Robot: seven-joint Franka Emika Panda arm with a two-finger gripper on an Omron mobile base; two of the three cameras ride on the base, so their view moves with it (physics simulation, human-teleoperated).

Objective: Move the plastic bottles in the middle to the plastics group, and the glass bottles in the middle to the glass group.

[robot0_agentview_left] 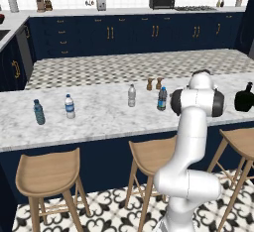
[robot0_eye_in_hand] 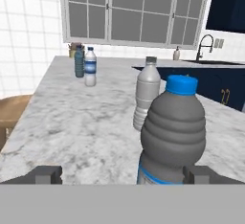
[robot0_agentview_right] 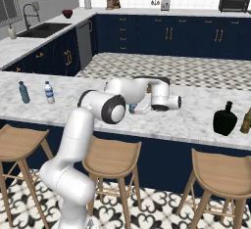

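In the hand view my gripper (robot0_eye_in_hand: 123,174) is open and low over the marble counter (robot0_eye_in_hand: 81,122). The dark plastic bottle (robot0_eye_in_hand: 172,132), with a blue cap and label, stands upright just ahead of it, close to the right fingertip (robot0_eye_in_hand: 198,174). Nothing is held. Behind it stands the clear greyish bottle (robot0_eye_in_hand: 147,94). Both stand mid-counter: dark bottle (robot0_agentview_left: 162,98), greyish bottle (robot0_agentview_left: 131,96). The plastics group is far left: a teal bottle (robot0_agentview_left: 38,112) and a blue-capped clear bottle (robot0_agentview_left: 70,106). The squat black glass bottle (robot0_agentview_left: 244,98) stands at the right end.
Two small brown shakers (robot0_agentview_left: 154,84) stand behind the middle bottles. An olive bottle (robot0_agentview_right: 246,120) stands beside the black one (robot0_agentview_right: 225,119). Wooden stools (robot0_agentview_left: 47,171) line the counter's near side. A sink (robot0_agentview_right: 44,29) lies on the far left counter.
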